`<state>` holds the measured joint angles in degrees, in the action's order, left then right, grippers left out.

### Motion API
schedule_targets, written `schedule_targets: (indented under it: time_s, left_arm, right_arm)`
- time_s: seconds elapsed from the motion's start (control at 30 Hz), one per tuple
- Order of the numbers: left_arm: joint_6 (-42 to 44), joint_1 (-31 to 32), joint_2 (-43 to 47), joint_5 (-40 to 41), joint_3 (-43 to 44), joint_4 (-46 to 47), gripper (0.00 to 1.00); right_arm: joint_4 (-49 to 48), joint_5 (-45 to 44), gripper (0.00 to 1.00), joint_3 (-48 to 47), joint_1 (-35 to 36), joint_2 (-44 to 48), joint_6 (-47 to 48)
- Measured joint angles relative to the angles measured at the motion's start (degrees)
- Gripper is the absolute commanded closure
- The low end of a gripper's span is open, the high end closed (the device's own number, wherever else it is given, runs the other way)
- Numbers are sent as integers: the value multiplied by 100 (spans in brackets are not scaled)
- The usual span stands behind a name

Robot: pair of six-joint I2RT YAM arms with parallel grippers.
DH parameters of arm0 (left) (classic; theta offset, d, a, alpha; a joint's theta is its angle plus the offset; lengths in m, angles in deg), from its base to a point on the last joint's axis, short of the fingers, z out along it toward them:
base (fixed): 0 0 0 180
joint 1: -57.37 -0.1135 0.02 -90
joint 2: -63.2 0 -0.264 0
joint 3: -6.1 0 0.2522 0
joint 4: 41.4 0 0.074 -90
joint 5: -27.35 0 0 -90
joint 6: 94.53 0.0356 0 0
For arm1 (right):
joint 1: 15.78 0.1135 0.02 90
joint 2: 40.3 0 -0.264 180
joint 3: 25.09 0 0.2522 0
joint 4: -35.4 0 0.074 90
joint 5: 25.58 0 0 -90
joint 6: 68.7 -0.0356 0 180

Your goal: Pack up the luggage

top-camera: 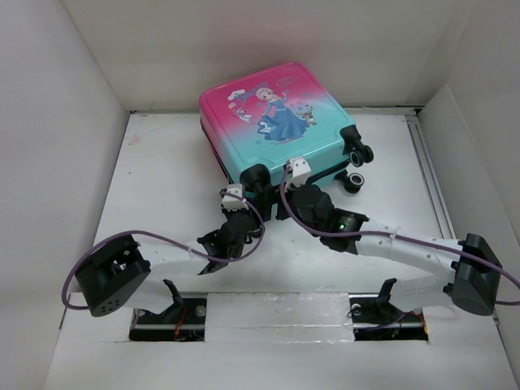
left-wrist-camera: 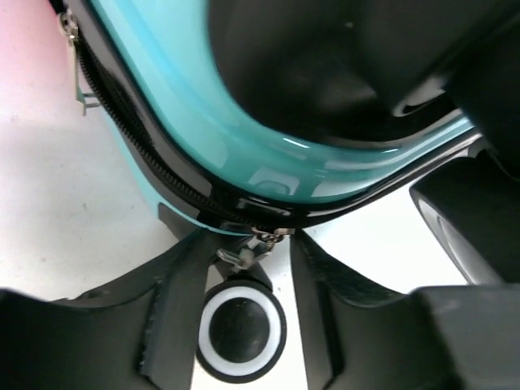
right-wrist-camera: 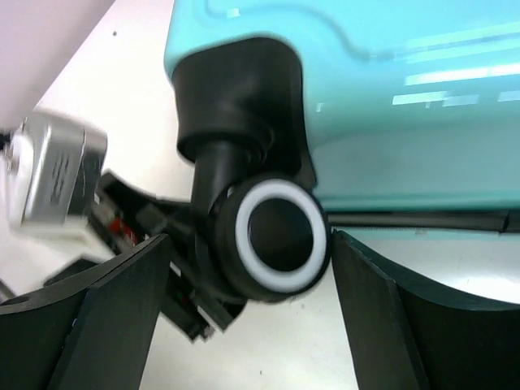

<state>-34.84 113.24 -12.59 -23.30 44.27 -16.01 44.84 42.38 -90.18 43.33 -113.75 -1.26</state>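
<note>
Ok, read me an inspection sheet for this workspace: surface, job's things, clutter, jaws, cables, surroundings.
surface: white table, carrying the luggage.
job's things: luggage lying flat, shells together, princess print up, wheels toward the arms.
clutter: nothing seen.
jaws: left jaws apart astride the zipper pull, no grip seen; right jaws wide open either side of a wheel.
cables: purple cables run along both arms, looping at the wrists.
surroundings: white walls on three sides.
</note>
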Motion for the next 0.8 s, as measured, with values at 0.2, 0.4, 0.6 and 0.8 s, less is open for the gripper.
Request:
schedule_targets:
  time_s: [0.2,0.4,0.6,0.8]
  left_arm:
    - [125,70,-146,103,-63,481,94]
    - [275,74,-236,168,-146,793,100]
    - [295,52,-197,120,-273,997,100]
    - [275,-57,116,-33,-448,977,100]
  right_arm:
    - [42,153,16,-538,-227,-544,107]
    - [59,658,16,-638,-463,-874,122]
    - [120,1318,38,-638,-767,-942,103]
    - [131,1971,98,-614,-1008,-911,92]
